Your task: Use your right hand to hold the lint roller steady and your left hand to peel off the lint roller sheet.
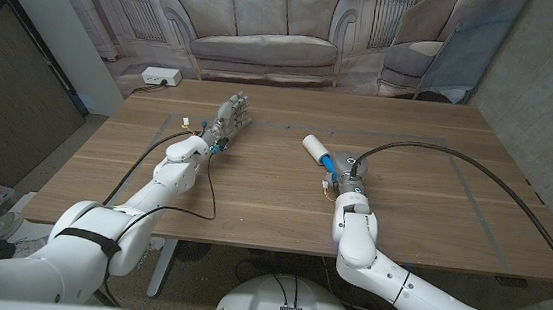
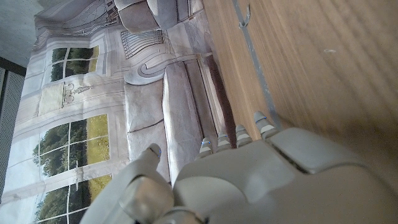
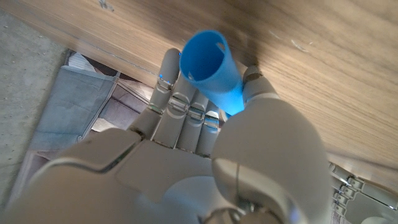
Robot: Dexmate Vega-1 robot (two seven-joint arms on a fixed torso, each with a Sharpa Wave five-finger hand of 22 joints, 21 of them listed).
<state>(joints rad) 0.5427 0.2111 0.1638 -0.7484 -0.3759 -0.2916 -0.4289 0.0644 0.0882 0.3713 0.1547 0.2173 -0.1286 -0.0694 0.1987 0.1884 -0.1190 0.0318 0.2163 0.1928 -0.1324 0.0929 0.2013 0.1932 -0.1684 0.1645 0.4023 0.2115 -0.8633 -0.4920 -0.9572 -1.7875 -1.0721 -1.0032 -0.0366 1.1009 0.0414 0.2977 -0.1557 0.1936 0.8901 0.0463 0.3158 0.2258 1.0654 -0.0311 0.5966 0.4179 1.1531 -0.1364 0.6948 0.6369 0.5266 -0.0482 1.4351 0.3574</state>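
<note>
Table [image 1: 422, 218] is carrying everything; your left hand [image 1: 231, 114] is waiting well away from the lint roller [image 1: 323, 154], fingers apart, holding nothing. Your right hand [image 1: 350, 185] is gripping the roller by its blue handle [image 3: 210, 68], white roll pointing away. Roller is looking light and rigid, its sheet probably thin and sticky: pinch the sheet's loose edge.

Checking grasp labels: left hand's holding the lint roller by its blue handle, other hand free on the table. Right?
Wrong hand. The right hand holds the lint roller by its blue handle, as the right wrist view shows. The left hand is the free one, on the table in the head view.
</note>
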